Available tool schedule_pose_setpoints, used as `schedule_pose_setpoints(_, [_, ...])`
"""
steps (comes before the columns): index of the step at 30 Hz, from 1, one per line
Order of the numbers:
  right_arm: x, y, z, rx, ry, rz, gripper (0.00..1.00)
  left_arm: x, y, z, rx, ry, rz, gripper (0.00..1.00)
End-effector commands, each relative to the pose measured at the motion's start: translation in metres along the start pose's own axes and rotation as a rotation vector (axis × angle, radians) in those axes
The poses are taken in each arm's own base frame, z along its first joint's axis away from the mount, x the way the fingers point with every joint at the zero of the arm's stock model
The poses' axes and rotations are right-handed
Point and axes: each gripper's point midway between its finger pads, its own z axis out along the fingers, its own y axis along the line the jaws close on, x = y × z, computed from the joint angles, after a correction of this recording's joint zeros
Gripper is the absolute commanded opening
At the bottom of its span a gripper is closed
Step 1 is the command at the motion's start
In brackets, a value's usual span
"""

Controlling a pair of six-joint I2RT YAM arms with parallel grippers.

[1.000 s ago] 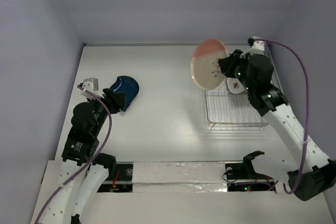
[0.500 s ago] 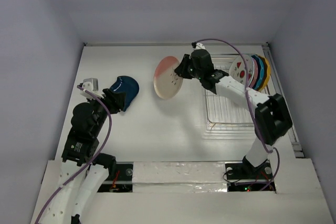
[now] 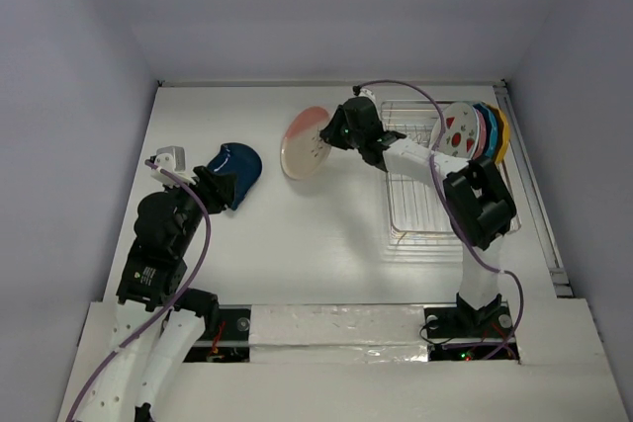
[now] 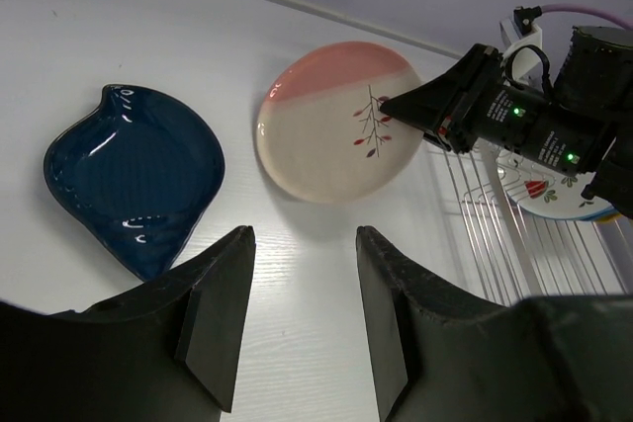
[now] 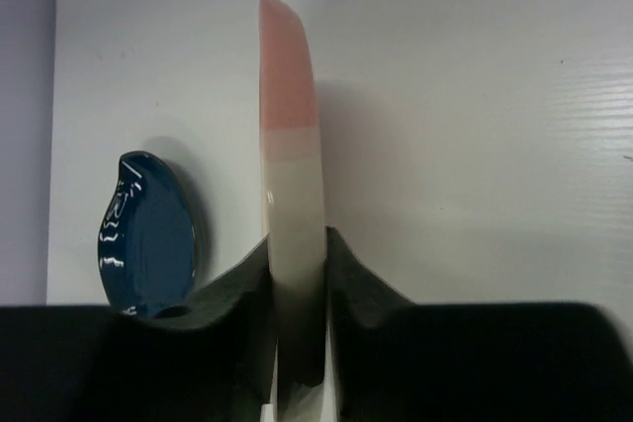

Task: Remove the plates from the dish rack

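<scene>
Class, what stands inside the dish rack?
Four plates on edge at the dish rack's far end: white with red marks, pink, blue, yellow-orange. Each hides most of the next; the right arm covers some wires.

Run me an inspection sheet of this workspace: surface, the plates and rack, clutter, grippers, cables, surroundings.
Surface: white table.
Job's things: dark blue plate lies flat on the table's left side; pink-and-cream plate is held on edge, left of the dish rack; four plates stand at the rack's far end.
Clutter: nothing seen.
Grippers: left gripper open and empty, near the dark blue plate; right gripper shut on the pink-and-cream plate's rim.
Cables: purple cable runs along the left arm; second purple cable arcs from the right wrist over the rack.
Surroundings: pale walls on three sides.
</scene>
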Motion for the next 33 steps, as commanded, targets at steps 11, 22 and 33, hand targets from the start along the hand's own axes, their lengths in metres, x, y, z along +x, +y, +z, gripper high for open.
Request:
schedule_pose_setpoints(11, [0.022, -0.019, 0.003, 0.038, 0.021, 0.025, 0.73, -0.006, -0.006, 0.002, 0.039, -0.030, 0.010, 0.42])
schedule_pose_setpoints(22, [0.042, -0.042, -0.001, 0.142, 0.149, -0.096, 0.92, -0.008, -0.007, 0.000, 0.044, -0.041, 0.010, 0.42])
schedule_pose_setpoints(33, [0.005, -0.025, -0.030, 0.144, 0.125, -0.237, 0.94, -0.009, -0.008, -0.001, 0.048, -0.045, 0.009, 0.42])
